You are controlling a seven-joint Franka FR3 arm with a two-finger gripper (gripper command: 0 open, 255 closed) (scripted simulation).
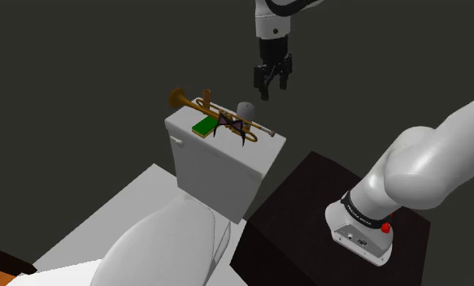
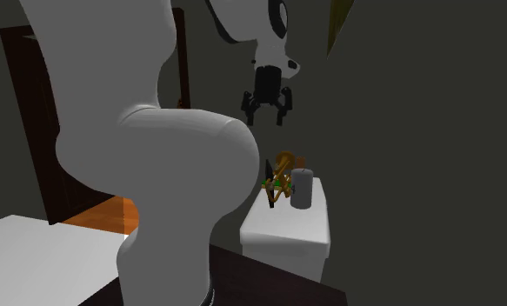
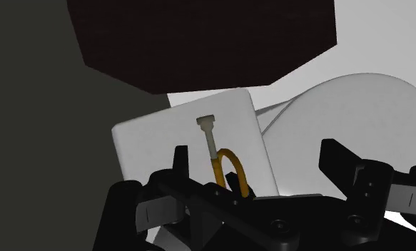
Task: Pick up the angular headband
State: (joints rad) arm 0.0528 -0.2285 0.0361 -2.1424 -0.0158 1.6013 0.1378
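Things lie in a small heap on top of a white toilet tank (image 1: 219, 166). The angular headband (image 1: 233, 127) is the thin black one with sharp bends. In the shoulder view it sits near the middle of the tank top. It leans across a brass trumpet (image 1: 196, 104), which runs from 10 o'clock to 4 o'clock. A flat green block (image 1: 204, 127) is just beside the headband at 9 o'clock. A grey candle (image 1: 245, 110) stands just beside it at 1 o'clock.

The black gripper (image 1: 273, 88) hangs in the air above the tank and points down. It touches nothing. From the headband it is up at about 1 o'clock. Its two fingers are wide apart and hold nothing, as the wrist view shows, with the tank top (image 3: 192, 135) and a yellow loop of the trumpet (image 3: 227, 167) between them.

In the second exterior view the gripper (image 2: 267, 113) is at 11 o'clock from the grey candle (image 2: 303, 189). The dark bits by the trumpet (image 2: 283, 163) may be the headband, but it is hard to tell there.

The dark stand (image 1: 308, 211) is at 4 o'clock from the tank.
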